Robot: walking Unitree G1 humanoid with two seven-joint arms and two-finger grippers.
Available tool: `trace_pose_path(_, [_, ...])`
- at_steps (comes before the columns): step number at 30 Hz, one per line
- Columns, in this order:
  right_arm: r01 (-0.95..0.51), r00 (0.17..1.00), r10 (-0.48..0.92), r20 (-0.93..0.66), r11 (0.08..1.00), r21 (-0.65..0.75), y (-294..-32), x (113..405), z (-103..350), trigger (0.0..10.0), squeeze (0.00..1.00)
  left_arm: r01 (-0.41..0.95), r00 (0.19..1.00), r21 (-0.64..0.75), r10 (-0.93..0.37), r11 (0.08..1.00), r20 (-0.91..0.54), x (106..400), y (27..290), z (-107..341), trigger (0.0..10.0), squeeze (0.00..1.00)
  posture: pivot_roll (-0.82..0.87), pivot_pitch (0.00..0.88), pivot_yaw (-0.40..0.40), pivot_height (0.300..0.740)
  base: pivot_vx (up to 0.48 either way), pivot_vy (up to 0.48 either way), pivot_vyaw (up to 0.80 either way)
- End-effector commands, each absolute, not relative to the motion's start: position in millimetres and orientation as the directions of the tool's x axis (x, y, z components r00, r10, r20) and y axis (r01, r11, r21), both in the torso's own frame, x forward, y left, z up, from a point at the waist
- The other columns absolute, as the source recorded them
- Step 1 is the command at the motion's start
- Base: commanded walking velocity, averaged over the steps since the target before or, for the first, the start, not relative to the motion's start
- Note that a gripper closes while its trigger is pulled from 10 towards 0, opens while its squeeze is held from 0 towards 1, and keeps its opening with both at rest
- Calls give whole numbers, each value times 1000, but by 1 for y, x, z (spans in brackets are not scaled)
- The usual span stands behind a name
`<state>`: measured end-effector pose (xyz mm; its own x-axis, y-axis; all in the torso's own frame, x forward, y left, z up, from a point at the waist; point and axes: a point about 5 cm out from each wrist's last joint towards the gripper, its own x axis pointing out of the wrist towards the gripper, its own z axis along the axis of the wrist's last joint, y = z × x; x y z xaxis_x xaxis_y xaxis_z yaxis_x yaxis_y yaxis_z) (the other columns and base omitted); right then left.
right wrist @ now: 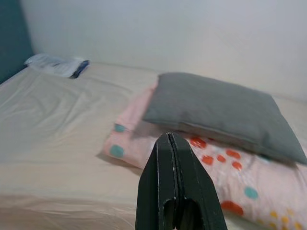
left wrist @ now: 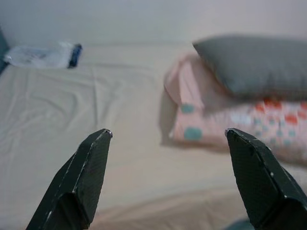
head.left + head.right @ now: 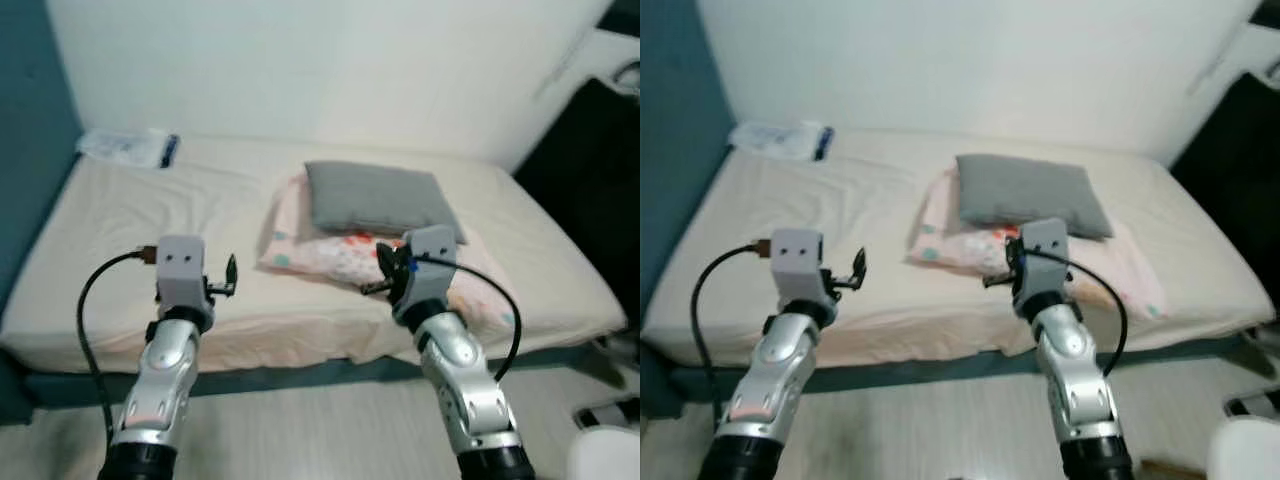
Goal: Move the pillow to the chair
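Counting two pillows point(image 3: 375, 198) point(image 3: 340, 255), two pincers point(image 3: 229, 276) point(image 3: 377, 272).

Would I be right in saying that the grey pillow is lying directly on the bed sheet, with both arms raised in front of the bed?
Not quite: the grey pillow lies on top of a pink patterned pillow, not directly on the bed sheet, as the right wrist view shows. Both arms are raised in front.

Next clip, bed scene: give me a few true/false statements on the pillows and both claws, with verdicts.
1. The grey pillow lies on the patterned pillow. True.
2. The left claw is shut. False: its fingers stand wide apart.
3. The right claw holds the grey pillow. False: it is shut on nothing, short of both pillows.
4. A plastic bag lies at the bed's far corner. True.
5. Both pillows are on the floor. False: they are on the bed.
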<state>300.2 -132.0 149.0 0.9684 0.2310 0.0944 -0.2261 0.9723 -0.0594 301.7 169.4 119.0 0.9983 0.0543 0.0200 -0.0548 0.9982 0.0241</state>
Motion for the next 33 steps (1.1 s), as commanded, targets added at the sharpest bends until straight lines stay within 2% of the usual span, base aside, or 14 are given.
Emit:
trace_pose_path(1, [-187,972,197,126,979,-87,-140,293,150,10000,0,-56,998,15,56,998,15,298,169,116,10000,0,-54,106,-117,740,0,0,-800])
trace_pose_path(6, [-148,980,158,120,985,-92,-148,280,143,10000,0,-127,991,12,126,992,48,296,180,119,10000,0,-52,109,-114,740,0,0,-800])
trace_pose_path(12, [-152,983,159,87,985,-79,-143,283,141,10000,0,-105,993,-27,107,994,55,297,175,122,10000,0,-54,114,-107,740,0,0,-800])
trace_pose_path(17, [-214,973,221,73,973,-87,-133,290,146,10000,0,-46,997,-40,49,998,59,297,164,123,10000,0,-47,117,-104,740,0,0,0])
trace_pose_path(22, [-216,972,222,77,973,-85,-132,292,146,10000,0,-9,996,-53,13,999,84,296,160,127,10000,0,-44,118,-103,740,0,0,0])
trace_pose_path(33, [-224,974,227,18,969,-109,-133,296,140,10000,0,7,995,-74,1,997,104,296,160,130,10000,0,-46,105,-97,740,361,0,0])
